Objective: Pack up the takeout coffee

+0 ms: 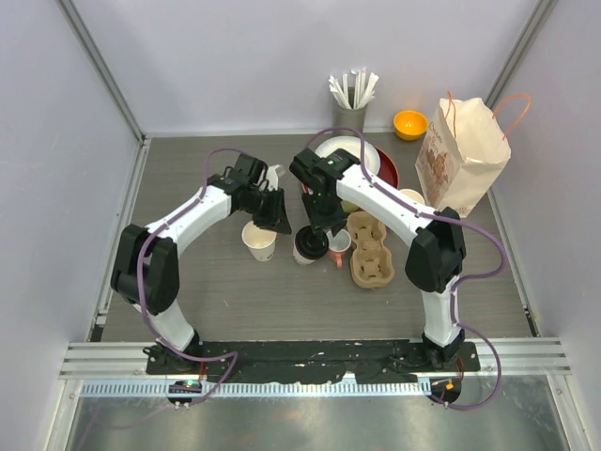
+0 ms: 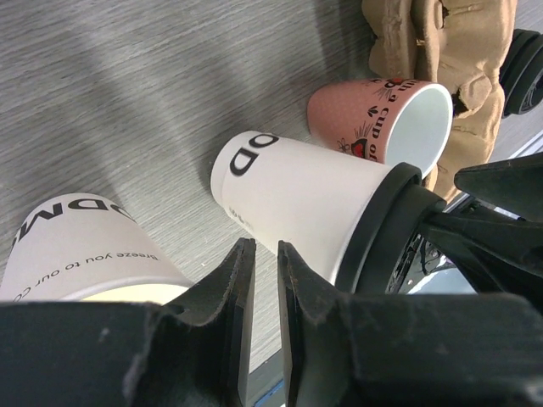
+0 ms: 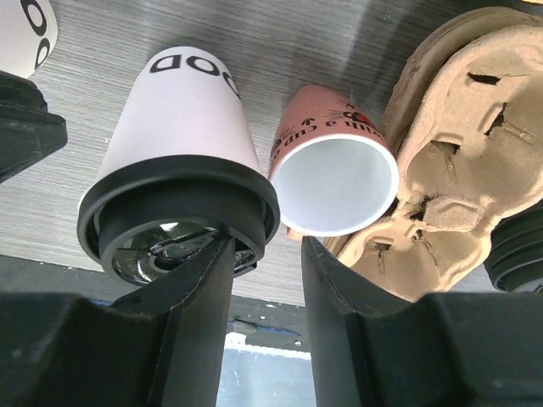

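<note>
Hazard: the right end effector [image 3: 265, 254] hangs released, jaws apart, one finger overlapping the black lid [image 3: 170, 199] of the coffee cup [image 3: 191, 110] beneath it. A snag there could tip the cup into the pink cup [image 3: 339, 182] just beside. Left end effector [image 2: 265, 254]: jaws nearly together above the unlidded cup [image 2: 68, 246]; grip empty.

Both arms reach in over the table's middle, grippers almost meeting!
Left arm [image 1: 188, 221] bends in from the left edge, left gripper [image 1: 273, 210] tipped down, fingers a thin slit apart, empty. Right arm [image 1: 394, 207] arcs over from the right, right gripper [image 1: 319, 228] pointing down, fingers parted wider.
</note>
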Available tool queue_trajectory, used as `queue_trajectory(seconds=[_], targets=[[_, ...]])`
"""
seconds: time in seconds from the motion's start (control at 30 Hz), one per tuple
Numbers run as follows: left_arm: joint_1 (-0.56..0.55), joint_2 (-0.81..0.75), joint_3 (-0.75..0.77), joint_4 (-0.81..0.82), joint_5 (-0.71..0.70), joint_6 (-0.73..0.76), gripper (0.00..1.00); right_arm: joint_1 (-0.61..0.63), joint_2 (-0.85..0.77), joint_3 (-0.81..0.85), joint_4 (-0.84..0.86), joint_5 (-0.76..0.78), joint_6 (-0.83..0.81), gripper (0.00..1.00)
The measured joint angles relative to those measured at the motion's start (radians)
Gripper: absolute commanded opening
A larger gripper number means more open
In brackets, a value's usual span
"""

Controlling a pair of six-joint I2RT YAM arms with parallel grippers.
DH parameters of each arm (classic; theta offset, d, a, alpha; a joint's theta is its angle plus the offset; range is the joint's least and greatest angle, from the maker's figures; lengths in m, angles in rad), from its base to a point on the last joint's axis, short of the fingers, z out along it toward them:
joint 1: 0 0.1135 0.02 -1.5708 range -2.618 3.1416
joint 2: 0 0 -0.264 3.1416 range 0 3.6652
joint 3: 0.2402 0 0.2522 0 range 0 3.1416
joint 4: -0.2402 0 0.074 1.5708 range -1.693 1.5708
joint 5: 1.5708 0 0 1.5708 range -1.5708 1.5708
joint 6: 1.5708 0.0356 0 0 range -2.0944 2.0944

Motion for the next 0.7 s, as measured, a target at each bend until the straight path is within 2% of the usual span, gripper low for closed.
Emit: queue_trajectory(seconds=[0.2,0.5,0.6,0.7], targets=[[0.0,0.006,0.006,-0.001,-0.001,-0.005,0.2,0.0,0.0,0.017,0.018,-0.003,0.003,0.43],[0.001,0.0,0.029,-0.01,-0.016,0.013,0.21,0.023,0.0,0.174,0.033,0.006,-0.02,0.44],[0.005,-0.01,0.033,-0.023,-0.026,0.025,0.24,0.06,-0.012,0.149,0.075,0.024,-0.047,0.47],[0.008,-0.029,0.034,-0.031,-0.039,0.044,0.32,0.106,-0.066,0.04,0.168,0.033,-0.077,0.48]])
